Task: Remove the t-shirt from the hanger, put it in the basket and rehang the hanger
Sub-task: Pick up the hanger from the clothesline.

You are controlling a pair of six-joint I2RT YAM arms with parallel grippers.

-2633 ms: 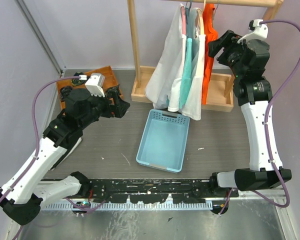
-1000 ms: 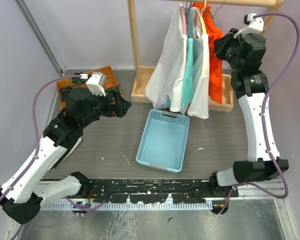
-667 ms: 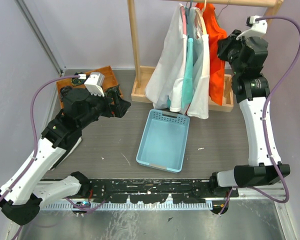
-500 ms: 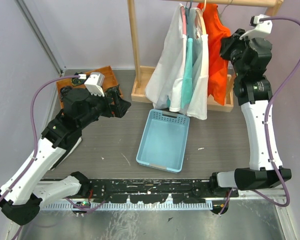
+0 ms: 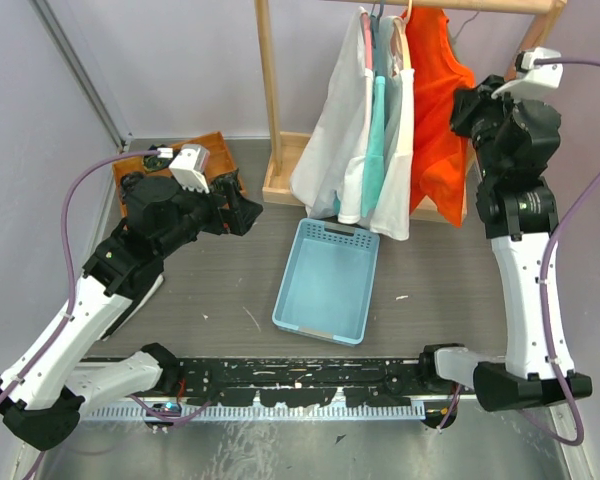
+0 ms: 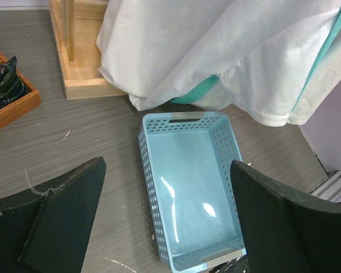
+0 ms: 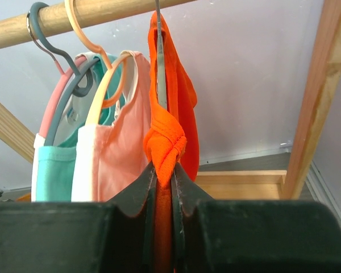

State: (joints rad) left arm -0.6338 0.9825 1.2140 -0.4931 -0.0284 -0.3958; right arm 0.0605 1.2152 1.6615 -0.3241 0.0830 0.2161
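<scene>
The right gripper [image 7: 163, 177] is clamped on the orange t-shirt [image 7: 175, 96], its two fingers pressed together on a bunched fold of cloth just below the collar. In the top external view this gripper [image 5: 468, 104] sits high at the right side of the rack, touching the shirt's [image 5: 438, 120] right edge. The shirt hangs on a thin grey wire hanger [image 7: 159, 62], whose hook goes up to the wooden rail [image 7: 102, 14]. Just to its left on the same rail hang a pale pink garment [image 7: 122, 148] on a peach hanger [image 7: 105, 79] and a teal garment [image 7: 52, 170] by a dark grey hanger [image 7: 57, 108]. A wooden upright [image 7: 321, 85] stands to the right.

The left gripper [image 6: 166, 168] is spread wide with nothing between its fingers, held above the table [image 6: 91, 142] and looking down on a light blue perforated basket [image 6: 184, 118]. White garments [image 6: 216, 51] drape just beyond the basket, above the rack's wooden base [image 6: 79, 74]. A wooden tray [image 6: 14, 108] holding something dark lies at the far left.
</scene>
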